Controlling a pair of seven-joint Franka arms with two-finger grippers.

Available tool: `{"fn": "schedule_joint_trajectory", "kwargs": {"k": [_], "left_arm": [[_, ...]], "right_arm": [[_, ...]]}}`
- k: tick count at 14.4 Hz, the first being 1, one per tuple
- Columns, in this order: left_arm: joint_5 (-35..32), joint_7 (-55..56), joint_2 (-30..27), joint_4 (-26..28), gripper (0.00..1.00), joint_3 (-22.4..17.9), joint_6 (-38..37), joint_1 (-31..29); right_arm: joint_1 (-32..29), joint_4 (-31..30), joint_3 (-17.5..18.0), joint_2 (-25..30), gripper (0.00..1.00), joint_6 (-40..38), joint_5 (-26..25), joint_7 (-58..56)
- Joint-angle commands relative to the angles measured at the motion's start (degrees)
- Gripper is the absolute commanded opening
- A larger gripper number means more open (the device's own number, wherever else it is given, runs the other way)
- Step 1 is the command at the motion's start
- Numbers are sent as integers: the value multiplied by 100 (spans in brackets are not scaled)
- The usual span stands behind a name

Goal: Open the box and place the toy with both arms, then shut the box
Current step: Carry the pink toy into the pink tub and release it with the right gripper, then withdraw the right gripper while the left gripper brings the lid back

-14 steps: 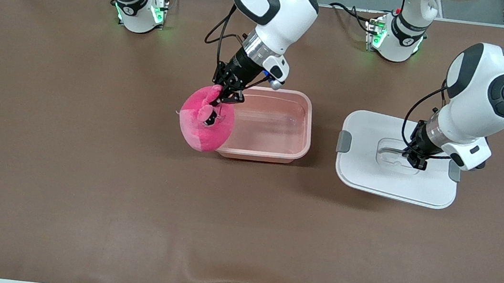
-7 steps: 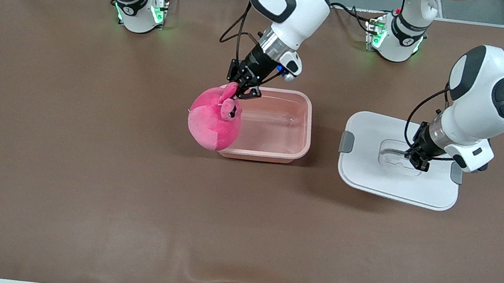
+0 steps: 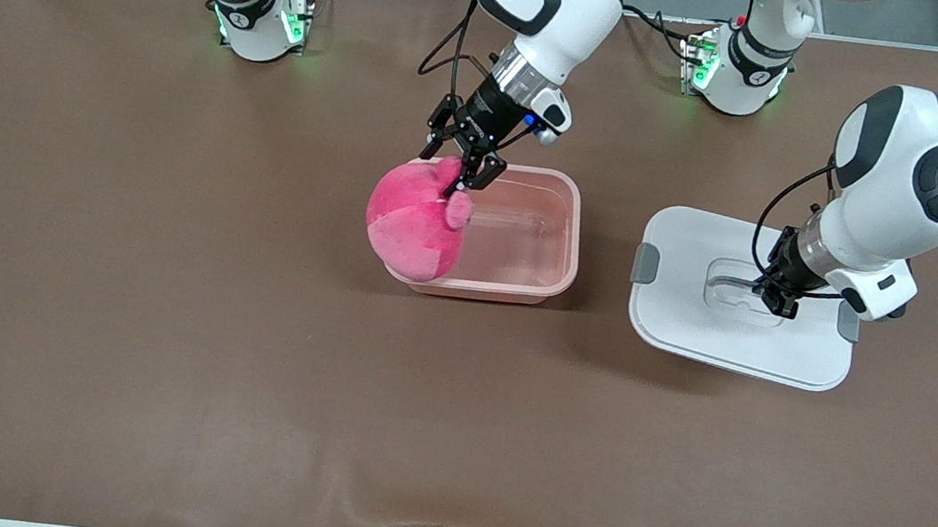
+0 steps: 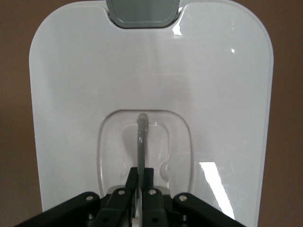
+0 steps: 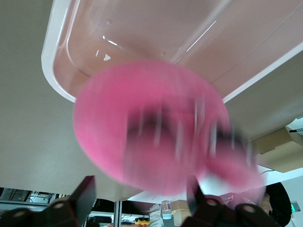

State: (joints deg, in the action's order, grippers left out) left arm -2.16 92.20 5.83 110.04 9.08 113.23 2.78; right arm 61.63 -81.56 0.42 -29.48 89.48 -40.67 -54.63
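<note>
The pink plush toy (image 3: 419, 221) is falling through the air above the rim of the open pale pink box (image 3: 562, 221), at the end toward the right arm. It shows blurred (image 5: 156, 127) in the right wrist view, against the box's corner (image 5: 142, 33). My right gripper (image 3: 455, 167) stands open just above the toy, its fingers spread to either side and off the plush (image 5: 141, 187). The white lid (image 3: 694, 327) is held up above the table toward the left arm's end. My left gripper (image 3: 774, 299) is shut on the thin handle (image 4: 141, 142) in the lid's recessed centre (image 4: 140, 172).
Grey clips (image 3: 641, 262) sit on the lid's short sides, one showing (image 4: 143, 9) in the left wrist view. The brown table mat (image 3: 242, 361) stretches wide toward the front camera. Both arm bases (image 3: 253, 13) stand along the farthest edge.
My right gripper carried the toy toward the box, then opened and let it go; the toy now drops through the air above the box's rim. The left gripper stays shut on the lid handle.
</note>
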Motion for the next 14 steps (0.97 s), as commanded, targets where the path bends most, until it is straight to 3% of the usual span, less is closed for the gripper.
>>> {"fn": "schedule_joint_trajectory", "kwargs": {"k": [1, 8, 10, 12, 14], "left_arm": [[101, -176, -188, 158, 0, 41, 59, -85], [101, -282, -144, 149, 0, 41, 120, -93], [101, -282, -135, 149, 0, 32, 129, -93], [180, -282, -153, 149, 0, 41, 129, -76], [356, -273, -162, 123, 0, 41, 129, -41]], "right_arm": [[43, 210, -6, 100, 100, -89, 111, 5], [-351, 202, -59, 486, 100, -221, 507, 1496], [-746, 193, -59, 618, 100, -177, 910, 1831], [-1369, 193, -59, 767, 100, -168, 1682, 1982], [-1784, 176, -59, 899, 100, -194, 1940, 2026]]}}
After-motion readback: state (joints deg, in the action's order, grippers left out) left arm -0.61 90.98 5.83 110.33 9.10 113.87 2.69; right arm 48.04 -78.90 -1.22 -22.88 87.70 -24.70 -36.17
